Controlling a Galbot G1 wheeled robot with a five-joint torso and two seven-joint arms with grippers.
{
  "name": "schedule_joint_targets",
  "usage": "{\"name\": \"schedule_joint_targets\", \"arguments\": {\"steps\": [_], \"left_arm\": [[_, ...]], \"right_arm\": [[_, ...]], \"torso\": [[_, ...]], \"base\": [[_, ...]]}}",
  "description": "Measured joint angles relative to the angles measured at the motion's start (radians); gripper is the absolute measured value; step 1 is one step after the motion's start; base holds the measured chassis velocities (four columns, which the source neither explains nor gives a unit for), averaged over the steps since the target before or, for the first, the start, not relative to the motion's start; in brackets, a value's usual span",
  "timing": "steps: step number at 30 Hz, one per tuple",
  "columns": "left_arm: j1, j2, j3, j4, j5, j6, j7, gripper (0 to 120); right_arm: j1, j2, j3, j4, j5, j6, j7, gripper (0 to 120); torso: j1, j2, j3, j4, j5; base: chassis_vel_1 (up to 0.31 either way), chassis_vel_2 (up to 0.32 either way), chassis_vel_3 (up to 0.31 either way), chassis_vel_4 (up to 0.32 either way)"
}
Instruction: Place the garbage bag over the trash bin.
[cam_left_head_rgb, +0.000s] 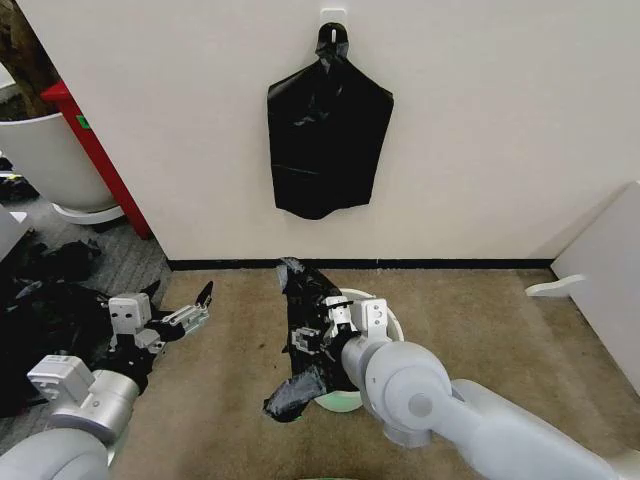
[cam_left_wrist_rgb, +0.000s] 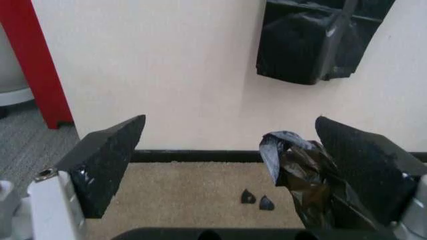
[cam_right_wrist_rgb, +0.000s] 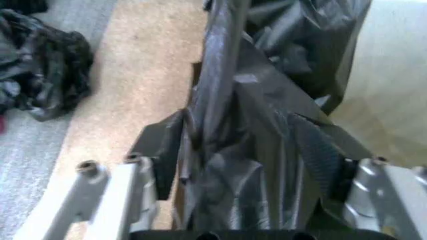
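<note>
The garbage bag (cam_left_head_rgb: 300, 310), glossy crinkled black film, stands bunched over the left side of the cream-white trash bin (cam_left_head_rgb: 398, 325) on the tan carpet. Its lower end trails down toward me past the bin's foot. My right gripper (cam_left_head_rgb: 320, 335) is closing on the bag at the bin's left rim. In the right wrist view the film (cam_right_wrist_rgb: 240, 125) fills the gap between the fingers (cam_right_wrist_rgb: 163, 150), with the bin wall (cam_right_wrist_rgb: 393, 100) beside it. My left gripper (cam_left_head_rgb: 195, 310) hangs open to the left of the bag, holding nothing. Its wrist view shows the bag's top (cam_left_wrist_rgb: 293, 165) farther off, past one finger (cam_left_wrist_rgb: 363, 165).
A flat black bag (cam_left_head_rgb: 325, 140) hangs from a wall hook straight behind the bin. A large white tub (cam_left_head_rgb: 50, 160), a red panel (cam_left_head_rgb: 100, 150) and a heap of black bags (cam_left_head_rgb: 50, 290) lie at the left. A white board (cam_left_head_rgb: 600, 280) leans at the right.
</note>
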Motion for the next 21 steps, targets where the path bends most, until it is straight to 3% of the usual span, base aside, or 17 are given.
{"name": "schedule_joint_targets", "arguments": {"steps": [2,7,9,16,21], "left_arm": [[-0.001,0.0,0.0,0.0,0.0,0.0,0.0,100],[-0.003,0.001,0.001,0.0,-0.002,-0.003,0.002,100],[-0.003,0.0,0.002,0.0,-0.002,-0.004,0.003,100],[-0.011,0.007,0.02,0.0,0.001,-0.004,0.02,100],[-0.011,0.014,0.047,0.0,0.024,0.008,0.043,100]], "right_arm": [[-0.001,0.001,-0.001,-0.006,-0.001,0.0,0.001,54],[-0.002,-0.001,-0.001,-0.04,-0.022,0.015,0.016,31],[-0.002,-0.004,-0.001,-0.04,-0.023,0.017,0.017,28],[-0.032,-0.055,0.03,-0.01,-0.041,0.029,0.025,0],[-0.048,-0.09,0.059,0.011,-0.044,0.03,0.023,0]], "torso": [[0.0,0.0,0.0,0.0,0.0],[0.0,0.0,0.0,0.0,0.0001],[0.0,0.0,0.0,0.0,0.0001],[0.0,0.0,0.0,0.0,0.0002],[0.0,0.0,0.0,-0.0001,0.0002]], "base": [[0.0,0.0,0.0,0.0],[0.0,0.0,0.0,0.0],[0.0,0.0,0.0,0.0],[0.0,0.0,0.0,0.0],[0.0,0.0,0.0,0.0]]}}
